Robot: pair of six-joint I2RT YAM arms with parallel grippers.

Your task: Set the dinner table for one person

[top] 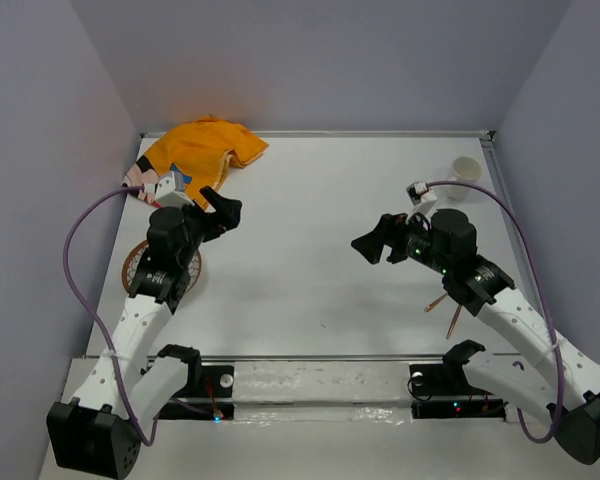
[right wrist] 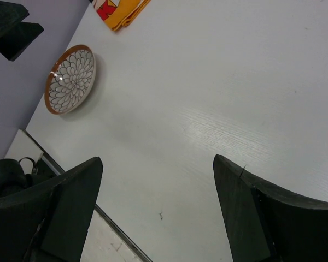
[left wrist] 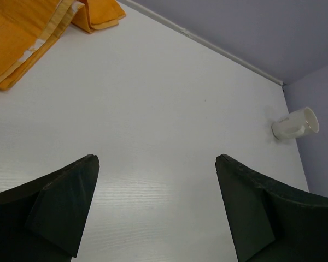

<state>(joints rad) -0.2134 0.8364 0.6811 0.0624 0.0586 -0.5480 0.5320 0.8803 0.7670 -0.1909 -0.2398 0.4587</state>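
Looking down from above, I have the dinner table [top: 310, 230] spread in front of both arms: a flat, matte white top, stiff and fixed, so I judge there is nothing on it to grip and I work on it, not with it. What I would take hold of are the pieces around its edge. The flower-patterned plate [right wrist: 71, 79] at the left edge, partly under the left arm, looks hard and breakable, best pinched at its brown rim. The white cup [left wrist: 295, 124] in the far right corner looks light and smooth, likely slippery. The orange cloth [top: 200, 150], bunched in the far left corner, is soft and will sag. Thin brown sticks [top: 450, 312] lie by the right arm; I cannot tell what they are. The left gripper [left wrist: 156, 164] and right gripper [right wrist: 156, 164] both hang with jaws spread wide, holding nothing, above bare tabletop. Plain pale walls [top: 320, 60] close the table in on three sides.
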